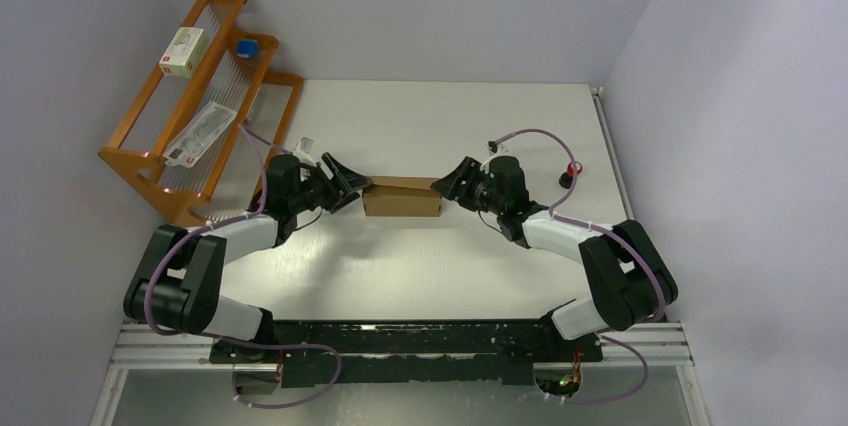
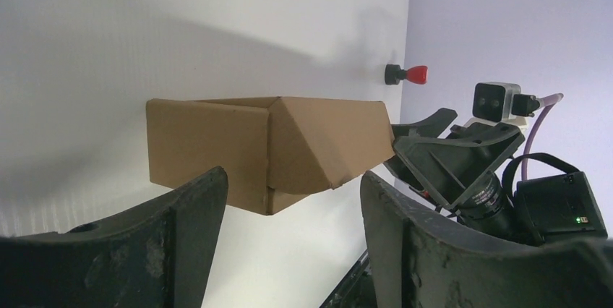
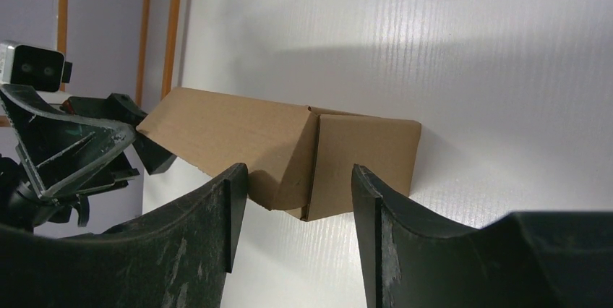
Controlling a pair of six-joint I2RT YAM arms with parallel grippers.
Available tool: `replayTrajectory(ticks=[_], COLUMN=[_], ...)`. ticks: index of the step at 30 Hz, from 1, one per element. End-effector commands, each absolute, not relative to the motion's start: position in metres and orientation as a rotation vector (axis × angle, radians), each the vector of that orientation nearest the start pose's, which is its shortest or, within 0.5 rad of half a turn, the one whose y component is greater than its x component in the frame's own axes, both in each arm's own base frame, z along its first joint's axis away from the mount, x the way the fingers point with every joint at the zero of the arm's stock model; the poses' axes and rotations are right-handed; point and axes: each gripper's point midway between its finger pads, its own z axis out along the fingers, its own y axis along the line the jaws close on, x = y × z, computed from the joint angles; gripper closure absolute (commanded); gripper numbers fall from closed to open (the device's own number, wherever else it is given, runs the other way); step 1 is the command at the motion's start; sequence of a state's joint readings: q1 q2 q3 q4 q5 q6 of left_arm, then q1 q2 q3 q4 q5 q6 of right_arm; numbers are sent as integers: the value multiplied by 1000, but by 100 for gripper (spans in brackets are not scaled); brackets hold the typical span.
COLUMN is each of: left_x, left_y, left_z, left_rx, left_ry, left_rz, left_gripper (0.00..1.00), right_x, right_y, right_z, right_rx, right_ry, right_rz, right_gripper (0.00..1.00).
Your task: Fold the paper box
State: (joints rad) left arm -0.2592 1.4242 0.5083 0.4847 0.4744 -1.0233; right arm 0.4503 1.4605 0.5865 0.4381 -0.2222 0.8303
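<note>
Left pincer [image 2: 293, 178]: its two dark, scuffed fingers [image 2: 184, 228] fill the lower edge of its own wrist view; they stand spread, with a clear gap between them and nothing pinched. The paper box [image 2: 238, 149] sits straight ahead of that gap, just beyond the fingertips, resting on the white table [image 1: 420, 116]; no contact between these fingers and the cardboard can be confirmed from this view.

Right pincer [image 3: 298, 170]: likewise spread, gripping nothing; the opposite end of the same box lies directly ahead of its gap, just past the tips.

Box condition: plain brown corrugated cardboard, in a small rectangular form; along the top a creased lid leans at a slant and does not lie flush; one flat end wall faces each wrist camera.

Seen from overhead, the two pincers point at each other with the box between them, one at each short end. From the right wrist, one finger of the left pincer appears to touch the far end of the lid; from the left wrist, the right pincer seems to meet the other end in the same way; firm contact cannot be told.

Beyond the right pincer, well apart from the box, a small black-and-red knob [image 2: 408, 74] stands on the table; behind the left pincer, a wooden rack [image 1: 140, 146] occupies the table's corner.
</note>
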Motion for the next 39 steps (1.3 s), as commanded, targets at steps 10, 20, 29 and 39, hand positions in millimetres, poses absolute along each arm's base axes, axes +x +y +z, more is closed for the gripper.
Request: replayTrajectory(ticks=[10, 20, 29, 39], left_x=[345, 330, 314, 295], left_y=[-200, -199, -198, -181], left_z=[120, 81, 63, 38], left_rx=[-459, -456, -427, -377], left_ry=[2094, 2173, 2202, 2262], left_rz=[-1181, -1165, -1170, -1034], left_gripper=[28, 50, 65, 71], right_x=[322, 321, 317, 311], right_y=[229, 229, 231, 226], right_z=[77, 76, 73, 64], right_rx=[249, 243, 233, 270], right_ry=[2208, 2200, 2184, 2187], right_rz=[961, 970, 1006, 1079], right_gripper=[43, 43, 46, 52])
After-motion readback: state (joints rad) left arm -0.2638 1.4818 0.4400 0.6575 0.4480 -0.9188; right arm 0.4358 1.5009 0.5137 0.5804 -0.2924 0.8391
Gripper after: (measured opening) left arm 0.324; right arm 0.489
